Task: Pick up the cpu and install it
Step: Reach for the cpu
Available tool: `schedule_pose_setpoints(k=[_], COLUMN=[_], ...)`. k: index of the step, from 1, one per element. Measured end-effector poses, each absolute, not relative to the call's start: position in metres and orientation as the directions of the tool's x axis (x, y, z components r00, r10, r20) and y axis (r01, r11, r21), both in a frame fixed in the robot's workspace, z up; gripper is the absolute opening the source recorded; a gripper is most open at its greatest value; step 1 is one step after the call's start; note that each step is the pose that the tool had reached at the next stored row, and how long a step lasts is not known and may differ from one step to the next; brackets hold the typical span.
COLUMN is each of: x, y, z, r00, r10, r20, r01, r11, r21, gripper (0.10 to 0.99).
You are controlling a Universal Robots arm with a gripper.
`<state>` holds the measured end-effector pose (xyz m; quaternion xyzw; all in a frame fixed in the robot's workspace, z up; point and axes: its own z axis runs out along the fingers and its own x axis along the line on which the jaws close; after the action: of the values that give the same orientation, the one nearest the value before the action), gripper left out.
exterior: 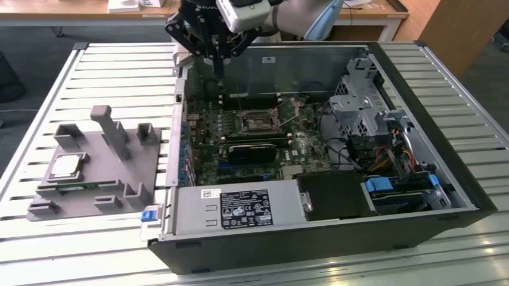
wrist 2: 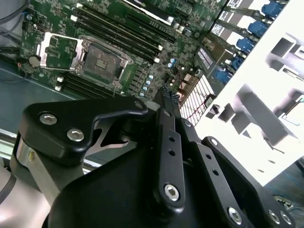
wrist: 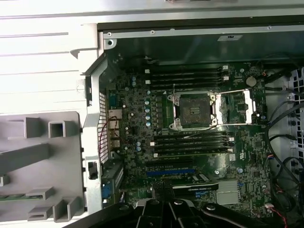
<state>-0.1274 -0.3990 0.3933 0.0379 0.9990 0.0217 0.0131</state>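
Fingertips [wrist 2: 165, 94] of the black, multi-link gripper [exterior: 217, 68] are pressed together with nothing pinched between them. They point down into the black, open-sided computer case [exterior: 318, 238]. Beneath and just beyond them lies the green motherboard [wrist: 137, 142]. Its square, silver-framed socket [wrist: 192, 110] stands open and empty, near the fingers but not touched.

The cpu [exterior: 68, 165], a small flat square chip with a shiny silver-grey top, is well apart from the fingers. It lies flat and untouched on the grey plastic holder with upright posts [exterior: 119, 179], outside the case toward the exterior view's left.

I judge the pick-up as not yet begun. Doing it well calls for the fingers to spread before they reach the chip and to close on two opposite edges. The chip should stay level, and the fingers should clear the tall post beside it.

Case and holder both rest on a pale slatted metal table [exterior: 119, 59]. Farther from the fingers are a light wooden desk [exterior: 64, 9] and a wooden cabinet [exterior: 461, 30].
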Motion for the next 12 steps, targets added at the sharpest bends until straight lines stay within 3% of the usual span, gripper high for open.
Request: schedule_pose_setpoints(k=[12], x=[-0.141], y=[-0.399], z=[0.393], r00=[-0.997], r10=[0.076], r20=[-0.024], r01=[0.075], r11=[0.996], r21=[0.044], gripper=[0.106])
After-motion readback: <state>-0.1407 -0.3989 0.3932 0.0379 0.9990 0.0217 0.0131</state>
